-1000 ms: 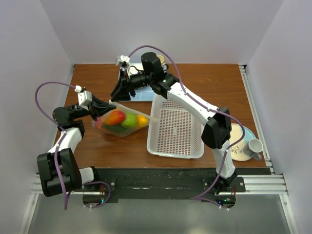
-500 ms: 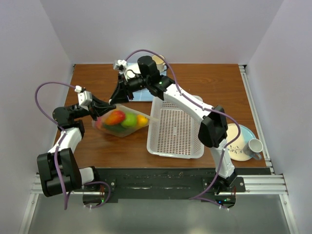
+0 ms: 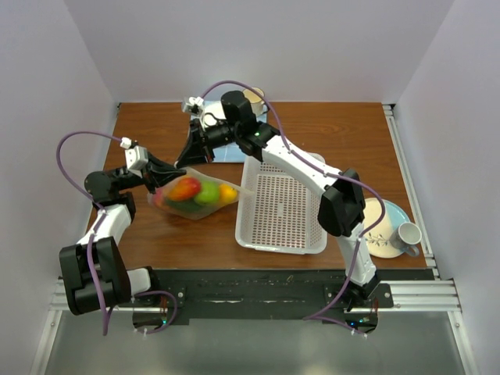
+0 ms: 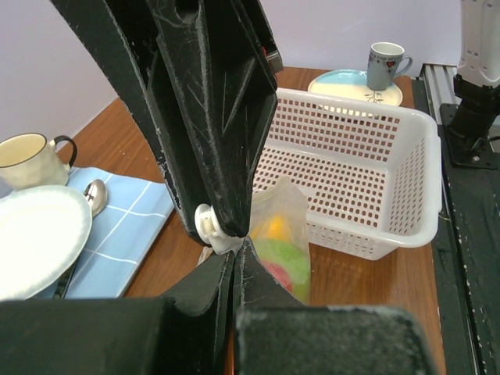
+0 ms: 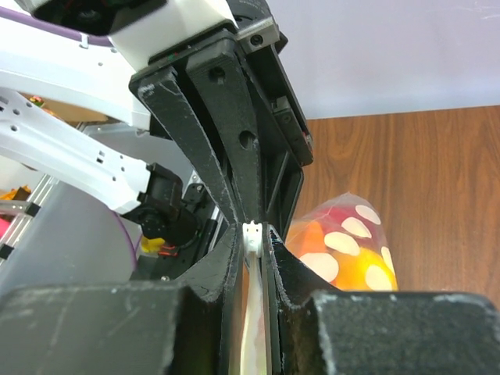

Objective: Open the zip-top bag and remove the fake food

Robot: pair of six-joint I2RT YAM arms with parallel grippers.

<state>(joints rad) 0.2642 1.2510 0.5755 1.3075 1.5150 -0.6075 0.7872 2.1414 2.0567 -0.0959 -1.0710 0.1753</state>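
The left gripper (image 3: 177, 171) and the right gripper (image 3: 185, 160) each pinch tight on the top edge of the zip-top bag (image 3: 195, 206), which hangs just left of the white basket (image 3: 285, 207) with the fake food (image 3: 207, 192) inside, probably so they can pull its mouth open.

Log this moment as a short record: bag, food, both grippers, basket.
bag: clear with pale dots, held up over the table, just left of the basket
toy food: all inside the bag; red, green and orange pieces show through
left gripper: shut on the bag's left end
right gripper: shut on the bag's white zip edge
basket: white, perforated, no food in it yet
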